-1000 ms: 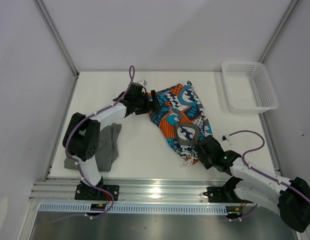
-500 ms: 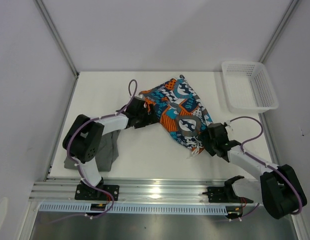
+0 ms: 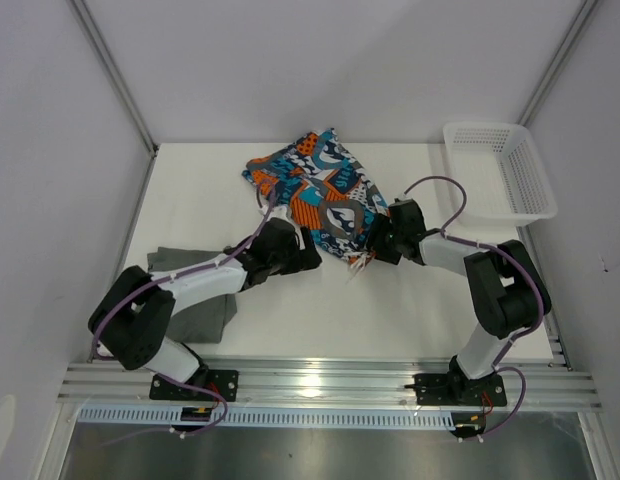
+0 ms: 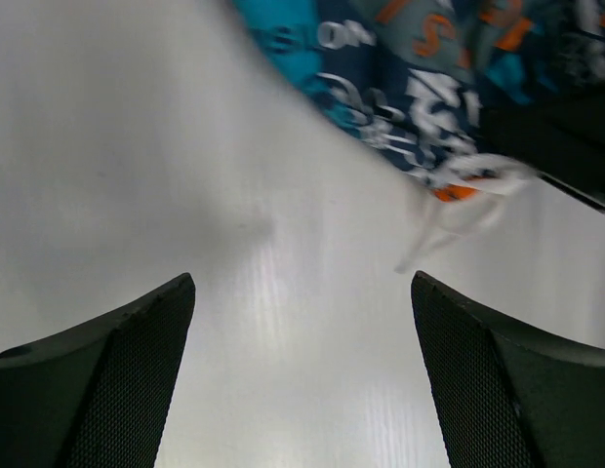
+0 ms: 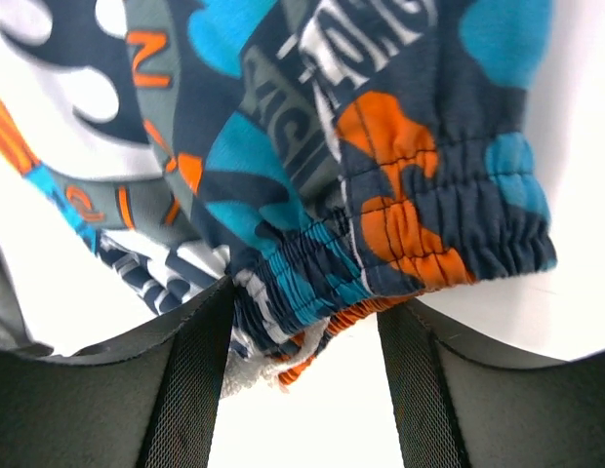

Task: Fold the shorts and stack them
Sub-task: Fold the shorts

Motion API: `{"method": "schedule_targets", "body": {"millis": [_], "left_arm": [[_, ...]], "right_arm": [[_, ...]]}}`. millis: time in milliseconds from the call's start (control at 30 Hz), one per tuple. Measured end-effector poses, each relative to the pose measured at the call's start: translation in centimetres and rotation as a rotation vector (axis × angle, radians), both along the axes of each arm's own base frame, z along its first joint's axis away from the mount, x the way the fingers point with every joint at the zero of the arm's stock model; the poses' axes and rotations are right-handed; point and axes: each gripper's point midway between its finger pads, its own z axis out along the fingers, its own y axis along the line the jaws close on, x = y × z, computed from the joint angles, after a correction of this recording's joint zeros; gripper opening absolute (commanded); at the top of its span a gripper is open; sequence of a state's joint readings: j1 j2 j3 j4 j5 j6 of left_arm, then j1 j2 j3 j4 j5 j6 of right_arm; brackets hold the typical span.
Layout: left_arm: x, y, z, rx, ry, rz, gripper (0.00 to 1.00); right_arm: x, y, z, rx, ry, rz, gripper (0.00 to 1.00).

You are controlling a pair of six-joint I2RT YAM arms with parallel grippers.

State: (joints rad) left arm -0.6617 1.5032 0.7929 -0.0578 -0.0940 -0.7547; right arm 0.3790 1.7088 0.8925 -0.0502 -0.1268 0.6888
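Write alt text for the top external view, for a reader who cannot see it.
Patterned shorts lie bunched at the far middle of a white table, the right gripper at their near right edge and the left gripper open just short of them. Dark grey shorts lie near left; a white mesh basket sits far right.

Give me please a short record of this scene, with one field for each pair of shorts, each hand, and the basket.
patterned shorts: lying loose and unfolded at the far middle of the table
dark grey shorts: near left, partly under the left arm
left hand: open, holding nothing, over bare table beside the patterned shorts
right hand: waistband of the patterned shorts lies between its fingers; a firm grip is not certain
basket: white mesh, far right corner
stack: not yet made
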Motion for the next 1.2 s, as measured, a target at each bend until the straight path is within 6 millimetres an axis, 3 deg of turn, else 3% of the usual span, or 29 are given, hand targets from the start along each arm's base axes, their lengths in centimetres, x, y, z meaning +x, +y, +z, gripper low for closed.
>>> {"method": "schedule_targets", "body": {"millis": [167, 400, 633, 933, 1200], "left_arm": [[-0.7, -2.9, 2.4, -0.029, -0.083, -0.075, 0.93], [2.5, -5.7, 3.3, -0.069, -0.113, -0.068, 0.93], [4.6, -8.6, 2.0, -0.141, -0.093, -0.049, 0.92], [5.9, -10.5, -0.9, -0.19, -0.033, -0.008, 0.92], [6.7, -11.7, -1.7, -0.275, -0.012, 0.028, 0.91]], "right_arm": [[-0.3, 2.1, 0.2, 0.033, -0.013, 0.068, 0.64], [-1.0, 2.1, 0.6, 0.052, -0.01, 0.064, 0.73], [-2.7, 0.3, 1.3, 0.065, -0.017, 0.0, 0.73], [-1.7, -0.9, 1.4, 0.135, -0.055, -0.094, 0.73], [0.2, 0.5, 0.9, 0.271, -0.094, -0.122, 0.7]]}}
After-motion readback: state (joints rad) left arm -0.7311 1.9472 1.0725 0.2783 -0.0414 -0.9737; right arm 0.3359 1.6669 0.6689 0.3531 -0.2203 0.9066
